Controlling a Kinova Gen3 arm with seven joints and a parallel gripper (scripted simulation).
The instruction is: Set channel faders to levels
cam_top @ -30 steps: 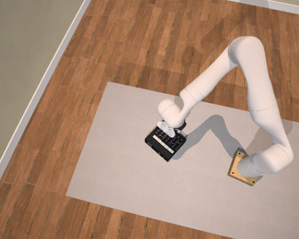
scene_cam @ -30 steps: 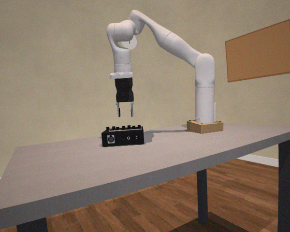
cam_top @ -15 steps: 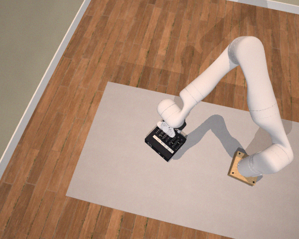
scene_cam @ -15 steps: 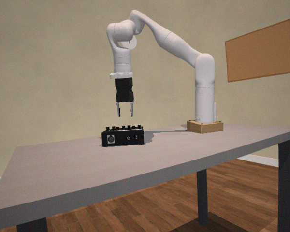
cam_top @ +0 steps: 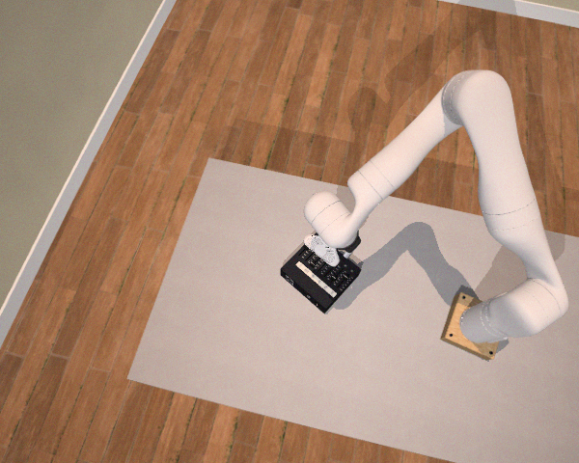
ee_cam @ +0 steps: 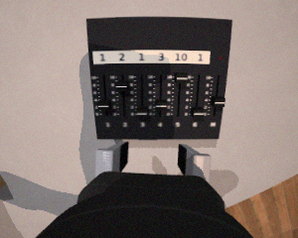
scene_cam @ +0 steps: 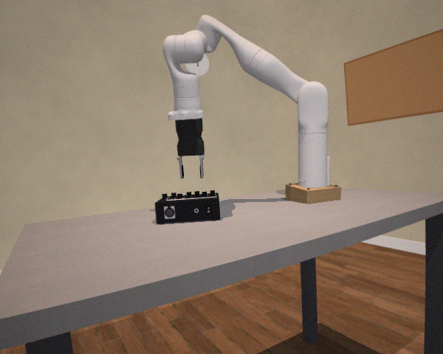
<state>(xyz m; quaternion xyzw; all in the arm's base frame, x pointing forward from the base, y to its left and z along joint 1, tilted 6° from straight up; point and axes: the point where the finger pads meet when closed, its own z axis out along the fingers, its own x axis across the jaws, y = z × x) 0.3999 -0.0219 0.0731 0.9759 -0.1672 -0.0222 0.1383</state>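
Hovering my tool (scene_cam: 190, 172) wide open, empty, straight above lighting desk (scene_cam: 187, 208) on tabletop (scene_cam: 252, 232); fader slots run near-far in wrist view.

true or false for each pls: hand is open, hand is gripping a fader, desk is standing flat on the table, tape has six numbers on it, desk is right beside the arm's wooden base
1. The hand is open. True; its fingers are spread wide with nothing between them.
2. The hand is gripping a fader. False; it hangs above the lighting desk, clear of the fader caps.
3. The desk stands flat on the table. True; it looks level in the exterior view.
4. The tape carries six numbers. True; it appears to read 1, 2, 1, 3, 10, 1.
5. The desk sits right beside the wooden base. False; a stretch of table separates them.
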